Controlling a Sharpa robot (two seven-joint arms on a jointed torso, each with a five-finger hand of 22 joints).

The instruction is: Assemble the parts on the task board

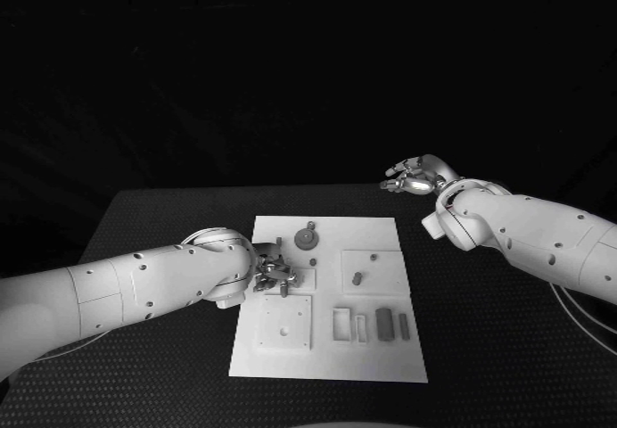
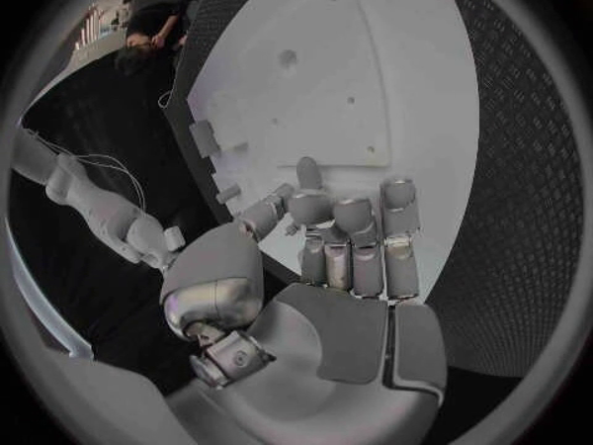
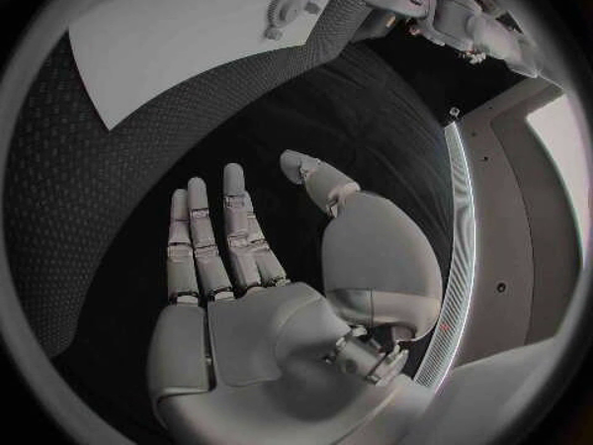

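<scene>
The white task board (image 1: pixel 386 234) lies in the middle of the black table. My left hand (image 1: pixel 273 272) hovers low over its left edge, fingers (image 2: pixel 356 239) curled in and the thumb (image 2: pixel 266 215) close against them. Whether a part sits between them is hidden. A round grey part (image 1: pixel 306 238) lies on the board just beyond that hand. Two small pegs (image 1: pixel 357 277) stand in a square recess to its right, and several grey bars (image 1: pixel 384 320) lie near the front right. My right hand (image 1: pixel 414 176) is raised beyond the board's far right corner, its fingers (image 3: pixel 228 237) spread and holding nothing.
A square plate (image 1: pixel 283 321) with holes sits on the board's front left, in front of my left hand. The dark table (image 1: pixel 514 339) runs well past the board on both sides. The board (image 3: pixel 173 40) also shows in the right wrist view.
</scene>
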